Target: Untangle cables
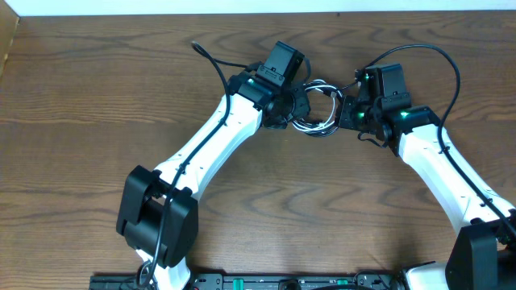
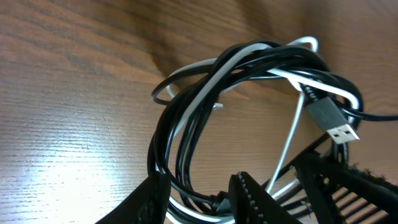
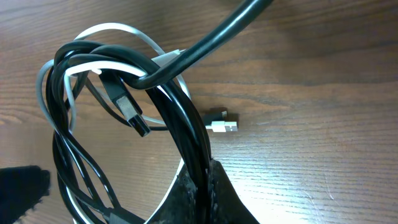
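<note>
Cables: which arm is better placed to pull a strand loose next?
Left, probably: the left fingers stand open around black strands of the cables, ready to close and pull, while the right fingers look shut on the bundle, anchoring it.

A robotics lab or test bench, not a home. Told by a left arm (image 1: 211, 137) and right arm (image 1: 439, 161) in white and black rising from one edge of a wood-grain table (image 1: 81, 121), green status lights (image 1: 403, 115) glowing on them, and what may be a black equipment rail (image 1: 282, 282) along that edge, half cropped.
</note>
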{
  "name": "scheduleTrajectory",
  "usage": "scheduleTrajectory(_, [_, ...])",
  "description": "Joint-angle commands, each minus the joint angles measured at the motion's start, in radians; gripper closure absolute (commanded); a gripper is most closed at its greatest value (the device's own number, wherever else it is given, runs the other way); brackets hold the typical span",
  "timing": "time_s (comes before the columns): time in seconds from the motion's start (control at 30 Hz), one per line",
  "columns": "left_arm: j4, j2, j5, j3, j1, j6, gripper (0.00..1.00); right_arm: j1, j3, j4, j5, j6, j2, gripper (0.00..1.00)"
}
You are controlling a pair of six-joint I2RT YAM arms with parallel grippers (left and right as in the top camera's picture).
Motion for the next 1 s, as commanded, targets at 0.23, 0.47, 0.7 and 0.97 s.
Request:
scheduleTrajectory(0.23, [0.027, 0.151, 0.068, -0.015, -0.021, -0.020, 0.80, 0.005, 0.009, 0.003, 0.008, 0.014, -0.008, 0.99])
scheduleTrajectory(0.47, [0.039, 0.169, 0.068, -0.015, -0.021, -0.020, 0.86, 0.005, 0.009, 0.002, 0.008, 0.015, -0.008, 0.99])
scheduleTrajectory(0.7, [0.046, 0.172, 0.098, -0.015, -0.036, -0.036, 0.76, 0.005, 0.009, 0.002, 0.007, 0.015, -0.008, 0.99])
scheduleTrajectory(0.97, [0.047, 0.211, 0.147, -0.015, -0.049, -0.039, 0.77, 0.005, 0.009, 0.001, 0.007, 0.015, -0.008, 0.99])
